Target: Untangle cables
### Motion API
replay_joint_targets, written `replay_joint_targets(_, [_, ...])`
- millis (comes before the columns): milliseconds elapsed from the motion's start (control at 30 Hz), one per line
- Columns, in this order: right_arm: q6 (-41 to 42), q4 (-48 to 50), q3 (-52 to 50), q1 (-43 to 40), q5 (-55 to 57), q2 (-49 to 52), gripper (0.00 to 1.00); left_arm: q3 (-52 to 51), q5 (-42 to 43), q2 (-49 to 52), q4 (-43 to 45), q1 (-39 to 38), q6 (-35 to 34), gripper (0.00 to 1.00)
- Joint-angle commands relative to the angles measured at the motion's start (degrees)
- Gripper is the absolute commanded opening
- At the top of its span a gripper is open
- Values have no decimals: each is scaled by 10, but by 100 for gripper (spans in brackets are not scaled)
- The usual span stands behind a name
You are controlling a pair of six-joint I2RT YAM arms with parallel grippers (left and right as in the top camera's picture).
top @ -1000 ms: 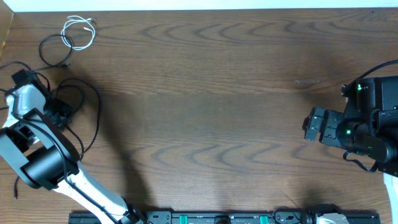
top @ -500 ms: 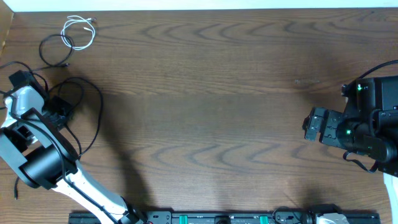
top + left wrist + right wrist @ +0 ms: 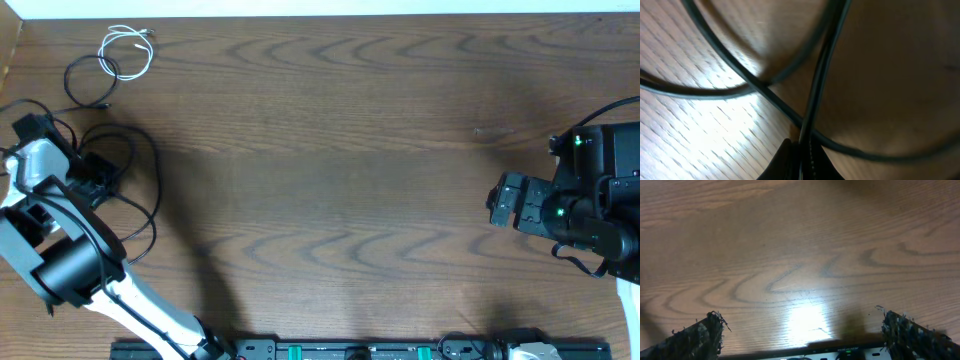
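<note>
— What's different?
— The left gripper (image 3: 802, 152) now pinches shut on a black cable (image 3: 816, 85); earlier its jaws stood apart.
— Anything else?
— It sits slightly further left, and the cable's loop shifts a little.

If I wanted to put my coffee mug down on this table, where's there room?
The broad middle of the brown wooden table lies bare, from the loose black cables pinched by the left end effector across to the open right end effector. The left side is crowded: a thin white cable and a small black cable loop lie in the top corner.
</note>
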Motion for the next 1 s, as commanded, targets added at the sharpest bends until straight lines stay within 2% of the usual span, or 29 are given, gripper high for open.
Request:
replay_joint_targets(0, [4, -1, 3, -3, 3, 0, 99, 1, 57, -81, -2, 2, 3, 7])
replay_joint_targets(233, [4, -1, 3, -3, 3, 0, 99, 1, 62, -196, -8, -13, 0, 7])
replay_joint_targets(367, [4, -1, 3, -3, 3, 0, 99, 1, 62, -234, -24, -21, -27, 8])
replay_joint_targets(500, [4, -1, 3, -3, 3, 0, 99, 1, 45, -245, -77, -20, -76, 7])
replay_joint_targets(633, [4, -1, 3, -3, 3, 0, 99, 1, -53, -245, -141, -11, -180, 7])
replay_joint_targets(867, [4, -1, 3, -3, 3, 0, 99, 1, -70, -258, -156, 14, -204, 7])
replay_joint_targets(967, [4, -1, 3, -3, 3, 0, 99, 1, -70, -281, -157, 29, -245, 7])
